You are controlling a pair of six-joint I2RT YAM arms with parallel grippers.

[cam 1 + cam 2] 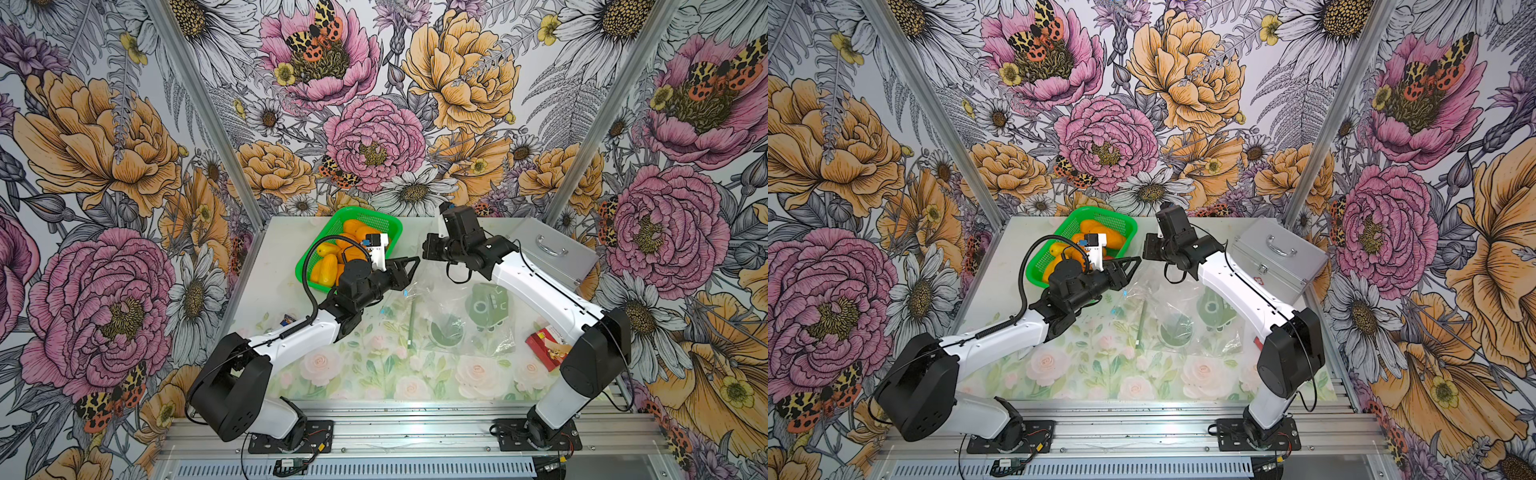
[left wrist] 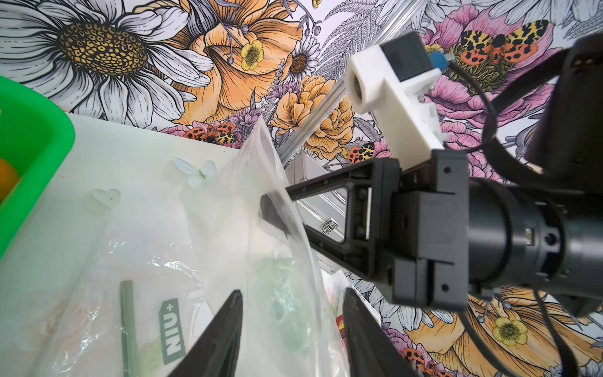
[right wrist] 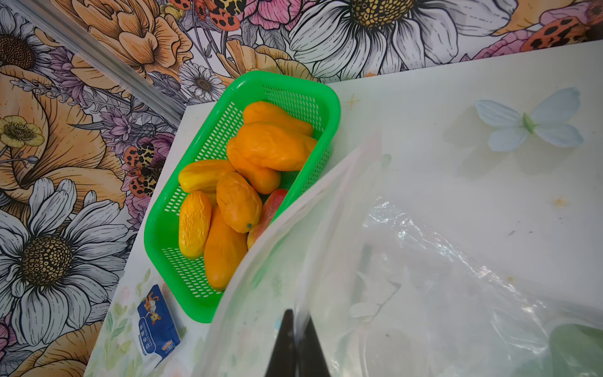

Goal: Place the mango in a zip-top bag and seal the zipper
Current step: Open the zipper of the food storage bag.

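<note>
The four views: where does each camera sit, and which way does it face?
Top views: high above the robot's base, looking down over the table to the back wall; left arm and right arm show whole.
Left wrist: on the left arm, looking along the open left gripper at the zip-top bag and the right gripper shut on it.
Right wrist: on the right arm, looking past its gripper at bag and green basket of mangoes.
Shared: both wrist views show bag and basket.

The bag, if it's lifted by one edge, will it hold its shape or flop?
Probably flops: the bag is thin, clear, crinkled film, and where the right gripper pinches its edge it drapes down to the table. Likely very light, being so thin. Its glossy film may slip from a loose pinch.
</note>
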